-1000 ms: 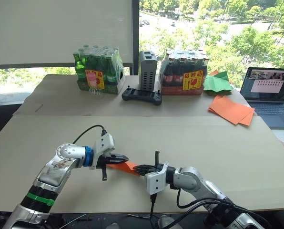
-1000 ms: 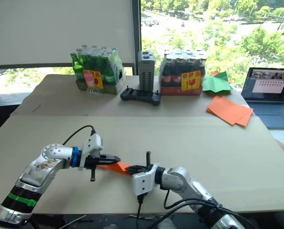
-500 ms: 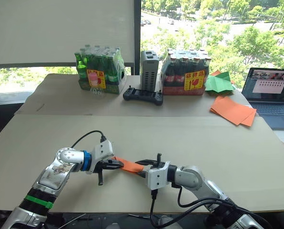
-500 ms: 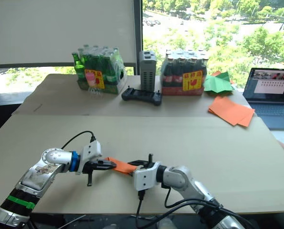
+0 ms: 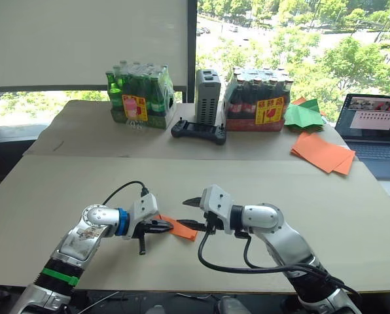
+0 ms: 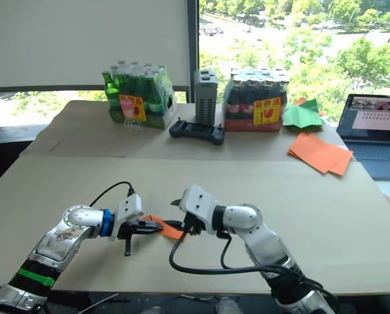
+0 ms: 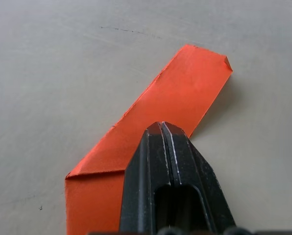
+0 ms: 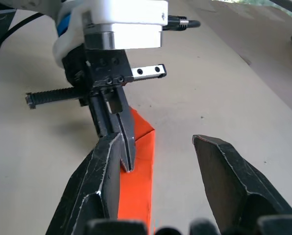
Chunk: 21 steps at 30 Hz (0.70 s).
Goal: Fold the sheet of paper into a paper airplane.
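- My left claw point(image 5: 163, 226) is pinched shut on the paper point(image 5: 180, 229), which lies low over the near part of the surface point(image 5: 300, 196), right between my two claws.
- In the left wrist view the paper point(image 7: 151, 127) is a narrow folded strip with a clipped tip, and its long axis runs on from my fingertips point(image 7: 161, 128) away from the claw.
- My right claw point(image 5: 192, 214) is wide open, holding nothing. It sits at the paper's far end, fingers spread either side of it, so it's a touch above that tip and not touching as far as I can tell.
- So the key thing: the free end points from left claw toward right claw, and the right one is the arm placed to take it. I'd guess the next bit is closing on that end or pressing a crease.
- Far from the paper, at the back of the surface: two shrink-wrapped bottle packs point(image 5: 139, 90) with red and yellow labels, too small for me to read.
- Also back there: a grey box point(image 5: 207, 97), a black controller point(image 5: 198, 131), a green paper shape point(image 5: 308, 114), an orange stack point(image 5: 322, 152), and a laptop point(image 5: 377, 129).
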Motion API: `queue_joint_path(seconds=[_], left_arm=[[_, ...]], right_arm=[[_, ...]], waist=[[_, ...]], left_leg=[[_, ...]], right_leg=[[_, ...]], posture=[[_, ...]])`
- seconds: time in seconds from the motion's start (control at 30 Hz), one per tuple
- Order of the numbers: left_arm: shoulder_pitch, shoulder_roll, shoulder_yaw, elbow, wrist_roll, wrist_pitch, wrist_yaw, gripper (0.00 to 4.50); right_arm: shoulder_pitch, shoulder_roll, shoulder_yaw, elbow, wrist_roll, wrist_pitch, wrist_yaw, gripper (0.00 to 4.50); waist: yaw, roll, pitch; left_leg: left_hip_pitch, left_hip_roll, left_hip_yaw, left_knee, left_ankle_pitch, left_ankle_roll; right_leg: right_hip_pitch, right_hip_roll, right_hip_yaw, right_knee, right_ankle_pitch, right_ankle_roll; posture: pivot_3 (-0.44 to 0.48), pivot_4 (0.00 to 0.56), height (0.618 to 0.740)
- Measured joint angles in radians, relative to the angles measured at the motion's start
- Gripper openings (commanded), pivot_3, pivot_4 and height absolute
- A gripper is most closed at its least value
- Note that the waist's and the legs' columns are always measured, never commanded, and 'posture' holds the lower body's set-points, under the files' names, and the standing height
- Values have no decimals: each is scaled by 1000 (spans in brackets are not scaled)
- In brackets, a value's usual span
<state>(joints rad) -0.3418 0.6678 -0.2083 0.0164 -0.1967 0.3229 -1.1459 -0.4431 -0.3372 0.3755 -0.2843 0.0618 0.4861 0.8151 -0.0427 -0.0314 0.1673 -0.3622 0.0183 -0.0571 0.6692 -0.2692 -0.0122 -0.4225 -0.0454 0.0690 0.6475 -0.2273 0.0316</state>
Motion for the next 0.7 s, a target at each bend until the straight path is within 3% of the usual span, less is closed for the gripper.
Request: queue_joint_path(seconds=[0.17,0.7], left_arm=[[-12,-8,-2,20,1,-8,-1,0],[-30,-28,-6,39,13,-14,1,0]], right_arm=[[-5,2,50,55,-23,34,-18,40],[-18,14,132,179,-92,39,-61,14]], waist=[[0,0,0],[-1,0,0]], left_leg=[[-1,0,0,0,0,0],[1,0,0,0,0,0]], right_leg=[[-1,0,0,0,0,0],[1,0,0,0,0,0]], posture=[[0,150,733],[0,150,733]])
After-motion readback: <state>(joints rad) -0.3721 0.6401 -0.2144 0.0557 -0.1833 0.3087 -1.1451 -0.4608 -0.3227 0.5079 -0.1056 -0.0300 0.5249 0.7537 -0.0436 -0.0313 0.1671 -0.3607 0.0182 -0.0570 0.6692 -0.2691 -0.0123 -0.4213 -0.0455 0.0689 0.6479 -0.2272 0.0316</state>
